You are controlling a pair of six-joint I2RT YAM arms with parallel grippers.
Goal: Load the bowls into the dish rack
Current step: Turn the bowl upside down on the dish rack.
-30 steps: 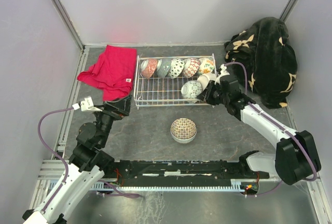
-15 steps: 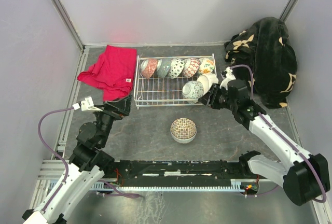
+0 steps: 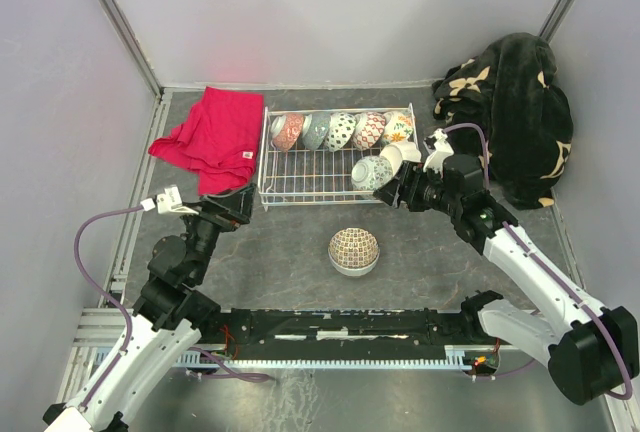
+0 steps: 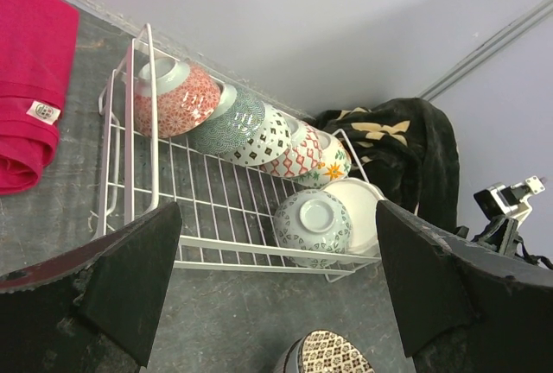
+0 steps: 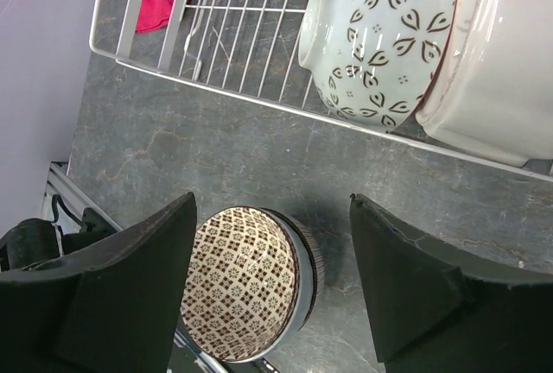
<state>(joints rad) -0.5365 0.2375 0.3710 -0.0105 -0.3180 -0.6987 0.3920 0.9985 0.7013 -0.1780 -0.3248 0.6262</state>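
Observation:
The white wire dish rack [image 3: 266, 157] holds a back row of several patterned bowls [image 3: 342, 130] standing on edge. At its front right corner a green-patterned bowl [image 3: 369, 173] and a plain white bowl [image 3: 393, 158] lean together. My right gripper [image 3: 408, 190] hovers just right of them, open and holding nothing. In the right wrist view the green-patterned bowl [image 5: 380, 41] and white bowl [image 5: 501, 71] lie above the open gripper [image 5: 272, 218]. One brown lattice bowl [image 3: 354, 250] sits on the table in front of the rack. My left gripper [image 3: 232, 207] stands open near the rack's left front corner.
A red cloth [image 3: 213, 135] lies left of the rack. A black floral blanket [image 3: 515, 117] is heaped in the back right corner. Grey walls close in the table on three sides. The left wrist view shows the rack [image 4: 138, 131] and lattice bowl [image 4: 333, 357].
My right gripper has opened and moved up, leaving the white bowl leaning in the rack beside the green-patterned bowl. The left arm has not moved.

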